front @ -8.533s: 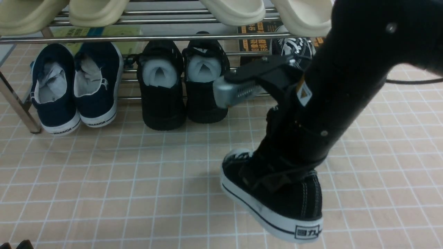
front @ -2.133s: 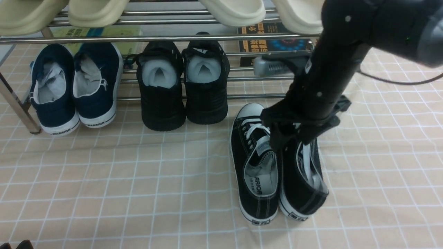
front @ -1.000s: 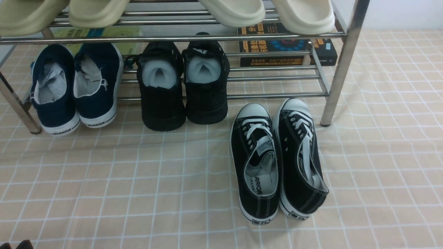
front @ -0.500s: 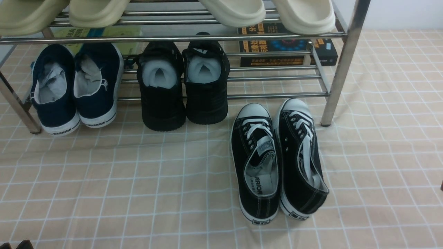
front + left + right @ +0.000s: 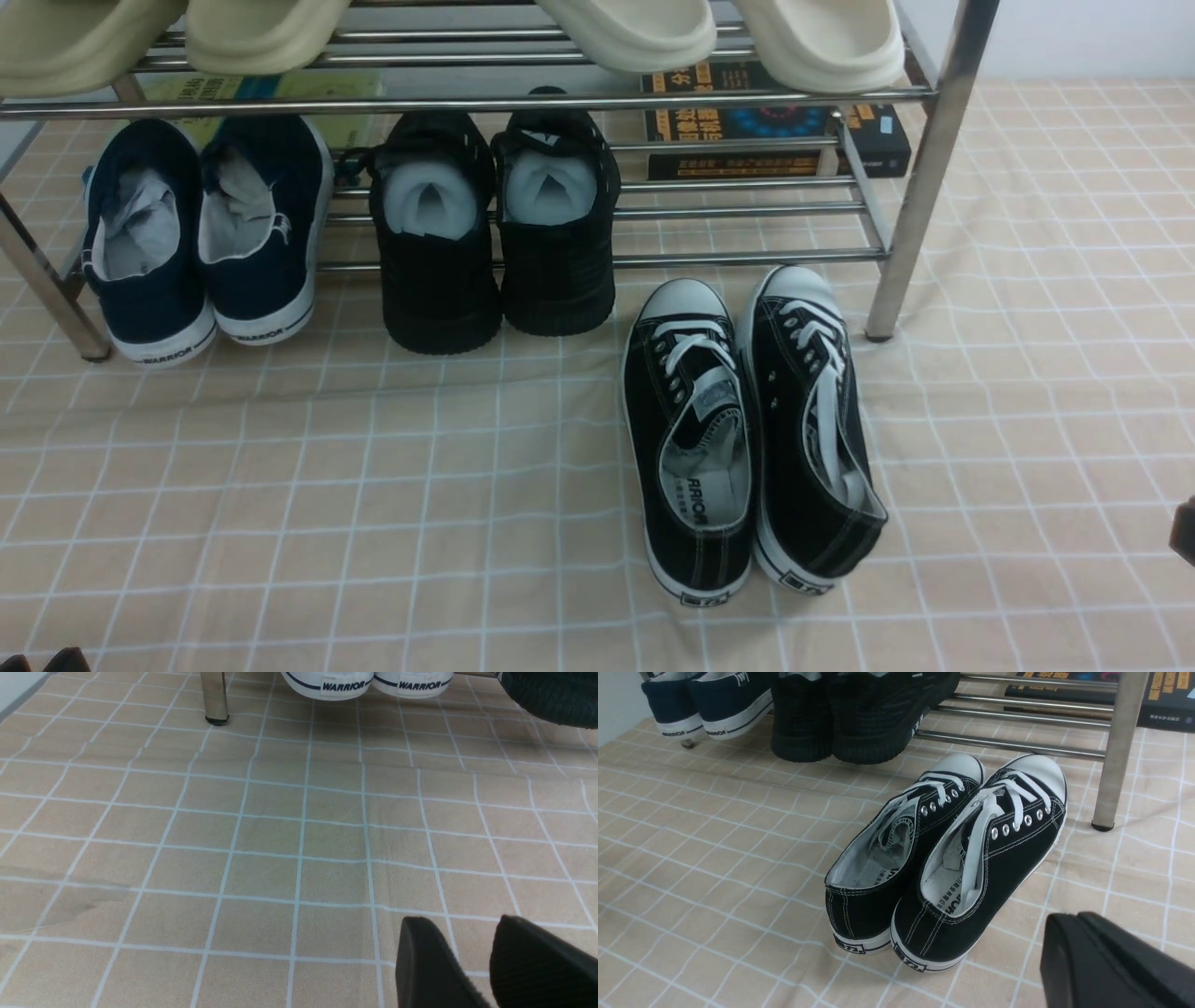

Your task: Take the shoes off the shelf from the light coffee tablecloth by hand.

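Front view: the shoes (image 5: 752, 434) sit side by side on the tablecloth (image 5: 280, 485), just in front of the shelf (image 5: 920, 168), toes toward it. Left wrist view: the left gripper (image 5: 472, 961) hangs slightly parted over bare cloth, gripping nothing. Right wrist view: the right gripper (image 5: 1101, 961) is closed up and empty, near the shoes' heels, not touching them.

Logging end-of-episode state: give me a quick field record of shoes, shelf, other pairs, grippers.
shoes: black canvas pair, side by side on the light coffee tablecloth, toes toward the shelf, off its bars
lower tier: navy slip-ons, black mesh sneakers
upper tier: cream slippers
left gripper: open, empty, above bare cloth
right gripper: shut, empty, clear of the shoes
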Controlling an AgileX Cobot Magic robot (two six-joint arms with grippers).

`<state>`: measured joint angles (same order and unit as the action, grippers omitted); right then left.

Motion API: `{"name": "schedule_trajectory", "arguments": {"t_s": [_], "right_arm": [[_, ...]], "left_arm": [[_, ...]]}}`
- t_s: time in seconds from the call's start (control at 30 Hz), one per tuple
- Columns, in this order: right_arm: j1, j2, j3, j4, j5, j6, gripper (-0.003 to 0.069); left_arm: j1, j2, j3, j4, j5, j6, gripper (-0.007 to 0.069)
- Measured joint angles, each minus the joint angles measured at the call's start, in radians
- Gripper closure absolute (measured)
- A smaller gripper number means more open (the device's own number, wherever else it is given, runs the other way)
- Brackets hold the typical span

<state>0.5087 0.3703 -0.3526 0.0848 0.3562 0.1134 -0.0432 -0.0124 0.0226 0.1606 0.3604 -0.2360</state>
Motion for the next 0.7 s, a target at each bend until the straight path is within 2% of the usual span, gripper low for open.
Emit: {"name": "schedule_trajectory", "arguments": {"t_s": [0.2,0.33,0.37,0.5,0.7], "right_arm": [[-0.014,-0.036,0.061,0.001,-0.031,-0.015,0.0653],[-0.099,-0.09,0.115,-0.002,-0.063,-0.088,0.0651],[-0.179,-0.133,0.164,-0.002,-0.079,-0.137,0.0649],[-0.327,-0.218,0.252,-0.002,-0.083,-0.177,0.0645],[-0.49,-0.332,0.356,-0.006,-0.083,-0.183,0.0638]], "left_arm": [[0.0,0.0,0.0,0.0,0.0,0.0,0.0383],[0.0,0.0,0.0,0.0,0.0,0.0,0.0383],[0.0,0.0,0.0,0.0,0.0,0.0,0.0383],[0.0,0.0,0.0,0.0,0.0,0.0,0.0383],[0.0,0.0,0.0,0.0,0.0,0.0,0.0383]]}}
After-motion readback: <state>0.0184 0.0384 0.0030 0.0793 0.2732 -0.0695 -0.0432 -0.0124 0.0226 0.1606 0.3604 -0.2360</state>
